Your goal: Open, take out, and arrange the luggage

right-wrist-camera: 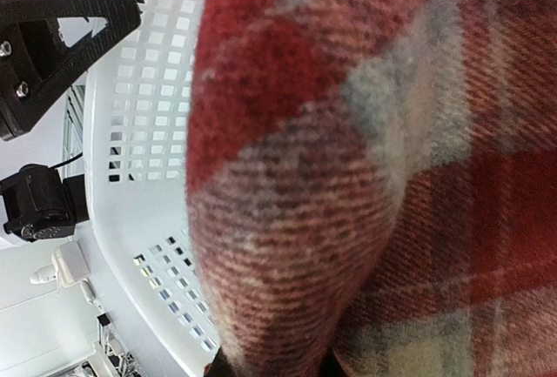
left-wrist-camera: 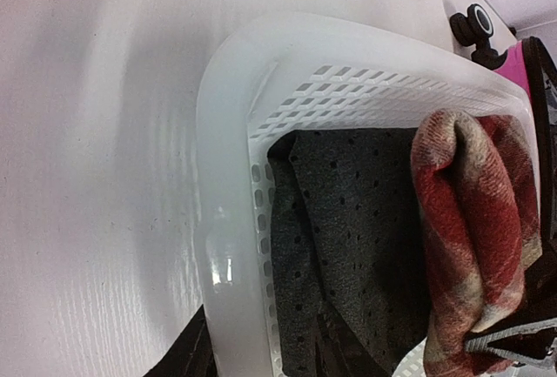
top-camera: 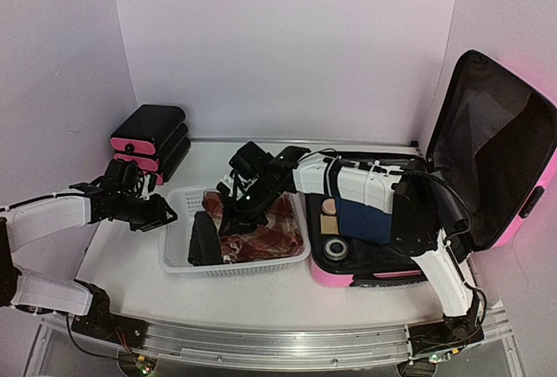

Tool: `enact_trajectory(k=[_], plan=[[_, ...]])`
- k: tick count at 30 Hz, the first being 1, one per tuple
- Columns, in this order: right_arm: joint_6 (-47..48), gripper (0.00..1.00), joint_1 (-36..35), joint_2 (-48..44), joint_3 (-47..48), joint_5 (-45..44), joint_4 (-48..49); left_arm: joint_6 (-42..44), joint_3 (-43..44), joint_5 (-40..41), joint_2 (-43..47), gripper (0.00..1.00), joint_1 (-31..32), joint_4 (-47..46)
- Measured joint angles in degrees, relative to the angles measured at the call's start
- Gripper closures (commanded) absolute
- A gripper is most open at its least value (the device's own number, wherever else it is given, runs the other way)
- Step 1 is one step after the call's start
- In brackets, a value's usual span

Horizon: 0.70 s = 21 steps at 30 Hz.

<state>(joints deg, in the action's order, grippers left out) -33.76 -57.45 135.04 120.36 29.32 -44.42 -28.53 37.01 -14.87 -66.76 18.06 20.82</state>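
One plaid cloth is pinched by the right pincer inside one basket, beside one grey cloth. State of the left pincer cannot be told. One open luggage lies right of the basket.

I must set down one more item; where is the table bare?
Free: the table strip in front of the basket, and the patch behind it, between drawer unit and luggage. Crowded: the basket, where the right gripper holds the plaid cloth, and its left side, by the left gripper.
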Motion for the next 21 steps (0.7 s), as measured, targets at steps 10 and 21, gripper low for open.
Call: enact_trajectory(k=[10,21], plan=[[-5.6,1.0,-0.9,1.3,1.4,-1.0,4.1,0.0,0.0,0.0,0.0,0.65,0.0,0.1],[-10.1,1.0,-1.7,6.9,7.3,-2.0,6.6,-0.1,0.0,0.0,0.0,0.67,0.0,0.1]])
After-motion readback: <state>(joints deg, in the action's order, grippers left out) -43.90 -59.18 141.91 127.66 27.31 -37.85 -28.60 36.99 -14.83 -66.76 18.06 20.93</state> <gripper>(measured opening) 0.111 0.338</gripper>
